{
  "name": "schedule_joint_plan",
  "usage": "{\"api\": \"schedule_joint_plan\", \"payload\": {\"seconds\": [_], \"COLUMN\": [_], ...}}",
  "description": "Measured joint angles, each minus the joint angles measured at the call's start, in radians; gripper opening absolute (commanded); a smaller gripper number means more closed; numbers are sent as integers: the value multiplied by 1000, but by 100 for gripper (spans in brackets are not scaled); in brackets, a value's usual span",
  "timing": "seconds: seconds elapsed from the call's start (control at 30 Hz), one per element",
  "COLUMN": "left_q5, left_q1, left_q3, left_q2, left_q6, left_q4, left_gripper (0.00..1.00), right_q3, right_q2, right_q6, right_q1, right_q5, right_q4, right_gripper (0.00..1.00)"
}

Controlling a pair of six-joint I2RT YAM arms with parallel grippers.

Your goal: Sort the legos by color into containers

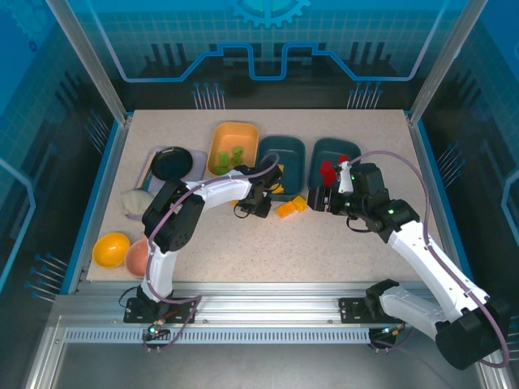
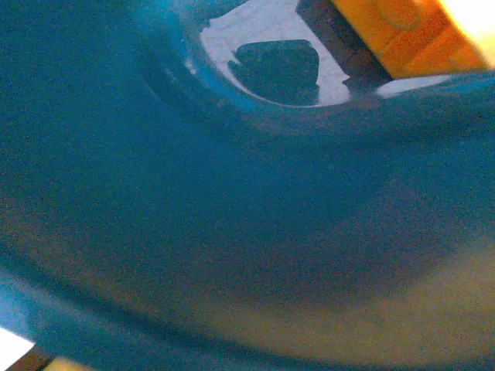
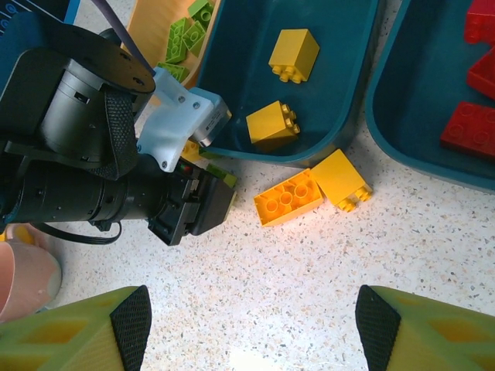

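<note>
The yellow-orange tub (image 1: 235, 147) holds green legos (image 3: 182, 39). Two yellow legos (image 3: 272, 124) lie in the middle teal tub (image 1: 281, 162), and red legos (image 3: 473, 127) lie in the right teal tub (image 1: 336, 158). On the table in front of the middle tub are two more yellow legos (image 3: 288, 197) (image 3: 340, 179). My left gripper (image 1: 261, 198) is low at that tub's front-left corner, with a small green lego (image 3: 220, 176) beside it. The left wrist view is a blurred teal wall (image 2: 232, 193) with an orange lego (image 2: 402, 31). My right gripper (image 3: 251, 325) hovers open over bare table.
A black round bowl (image 1: 172, 162) sits on a lavender tray (image 1: 148, 162) at the left. An orange bowl (image 1: 111, 249) and a peach-pink bowl (image 1: 138, 256) lie near the front-left edge. A pale lump (image 1: 135, 203) rests beside the tray.
</note>
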Motion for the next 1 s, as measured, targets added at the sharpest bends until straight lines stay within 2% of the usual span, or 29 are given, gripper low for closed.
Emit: {"api": "schedule_joint_plan", "payload": {"seconds": [0.2,0.37,0.43,0.53,0.63,0.77,1.0], "left_q5": [-10,-18,-13,16,56,124,238], "left_q1": [-9,-4,10,79,185,303,379], "left_q3": [-18,-55,-37,47,140,281,454], "left_q2": [-25,-186,-254,-292,-264,-150,83], "left_q6": [-18,-74,-93,-122,-140,-158,-162], "left_q4": [3,-54,-83,-121,-135,-158,-197], "left_gripper": [29,30,30,30,31,31,31], "right_q3": [0,41,67,115,167,283,487], "right_q2": [0,26,46,99,178,316,539], "right_q6": [-1,-32,-47,-62,-72,-87,-84], "right_q1": [1,44,76,116,134,143,144], "right_q5": [-3,2,7,14,20,21,-28], "right_q4": [-2,-17,-17,-8,1,-1,-10], "right_gripper": [72,72,72,72,73,74,75]}}
